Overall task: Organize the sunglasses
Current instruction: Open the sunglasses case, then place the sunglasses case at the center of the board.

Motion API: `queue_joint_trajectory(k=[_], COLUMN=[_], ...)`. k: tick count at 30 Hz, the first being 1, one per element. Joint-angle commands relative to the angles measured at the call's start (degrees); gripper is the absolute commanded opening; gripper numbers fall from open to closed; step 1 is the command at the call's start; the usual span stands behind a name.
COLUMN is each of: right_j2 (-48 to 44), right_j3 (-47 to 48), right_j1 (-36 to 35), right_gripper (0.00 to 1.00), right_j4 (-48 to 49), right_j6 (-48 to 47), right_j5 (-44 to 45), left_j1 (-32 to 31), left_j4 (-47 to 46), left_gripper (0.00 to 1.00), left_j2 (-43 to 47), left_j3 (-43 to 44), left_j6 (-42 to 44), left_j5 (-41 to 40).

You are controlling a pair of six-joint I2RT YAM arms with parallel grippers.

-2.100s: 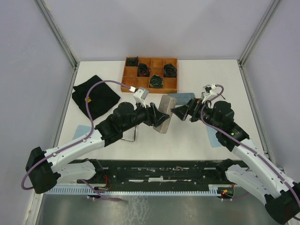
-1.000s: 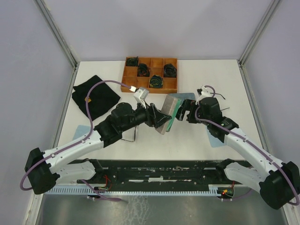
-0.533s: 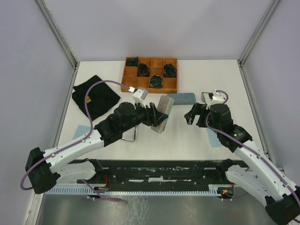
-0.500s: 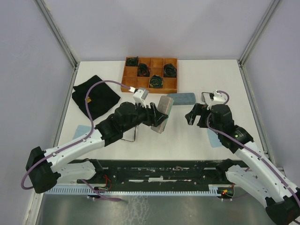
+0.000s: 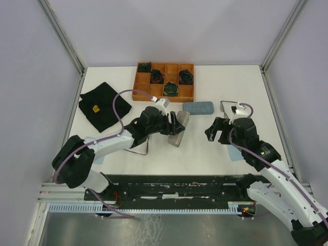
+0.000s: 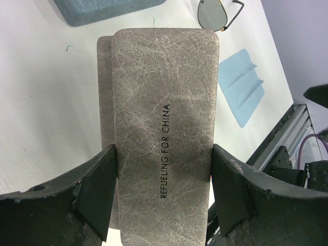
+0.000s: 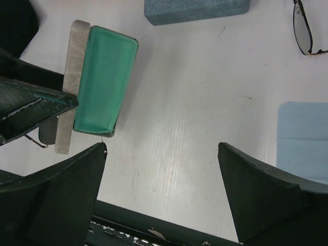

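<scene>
My left gripper (image 6: 164, 179) is shut on an open grey case (image 6: 164, 87), its fingers (image 6: 97, 184) pressed on both long sides. From the right wrist the case (image 7: 105, 77) shows a green lining. In the top view the left gripper (image 5: 171, 124) holds the case (image 5: 178, 129) mid-table. One pair of sunglasses (image 5: 228, 105) lies at the right, also in the left wrist view (image 6: 218, 13) and the right wrist view (image 7: 302, 28). Another pair of sunglasses (image 5: 147, 146) lies partly hidden under the left arm. My right gripper (image 5: 214, 130) (image 7: 161, 174) is open and empty, right of the case.
A blue case (image 5: 198, 107) (image 7: 197, 10) lies shut behind the grey one. A wooden compartment tray (image 5: 141, 81) with dark coiled bundles stands at the back. A black cloth (image 5: 102, 110) lies at the left. Light blue cloths (image 5: 239, 155) (image 5: 90, 142) lie near each arm.
My right gripper has drawn back to the right, away from the grey case, and stays open. The left arm has folded lower and still holds the case in about the same spot.
</scene>
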State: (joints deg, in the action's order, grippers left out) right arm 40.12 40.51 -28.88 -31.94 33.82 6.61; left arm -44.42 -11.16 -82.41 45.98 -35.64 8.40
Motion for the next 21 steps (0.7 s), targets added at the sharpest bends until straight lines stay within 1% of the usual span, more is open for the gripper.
queue_joint_trajectory(k=[1, 3, 6, 9, 13, 17, 21], right_j2=[0.61, 1.1, 1.73, 2.32, 3.4, 4.11, 4.56], right_j3=[-0.85, -1.32, -1.68, -1.75, -1.61, -2.12, -2.45], right_j1=[-0.2, -0.17, -0.13, -0.18, -0.2, -0.18, -0.2], right_gripper=[0.99, 0.99, 0.99, 0.99, 0.99, 0.99, 0.99], right_j4=[2.35, 2.9, 3.51, 3.82, 3.91, 4.51, 4.87], right_j6=[1.83, 2.41, 2.72, 2.7, 2.29, 2.46, 2.47], right_j5=[-1.5, -1.84, -2.4, -3.11, -4.09, -4.91, -5.33], left_j1=[2.17, 2.91, 3.65, 4.38, 4.59, 4.61, 4.84], left_j4=[-12.23, -14.25, -16.49, -20.41, -23.97, -26.66, -26.93], left_gripper=[0.1, 0.11, 0.16, 0.21, 0.25, 0.37, 0.49], left_j2=[-2.77, -4.54, -6.82, -9.33, -11.74, -13.23, -13.19], left_j3=[-0.03, -0.63, -1.22, -2.44, -4.55, -6.96, -8.22], left_j6=[-3.03, -3.96, -5.15, -7.0, -8.54, -9.36, -9.53], left_j5=[6.42, 7.4, 7.99, 10.22, 11.4, 11.5, 10.63])
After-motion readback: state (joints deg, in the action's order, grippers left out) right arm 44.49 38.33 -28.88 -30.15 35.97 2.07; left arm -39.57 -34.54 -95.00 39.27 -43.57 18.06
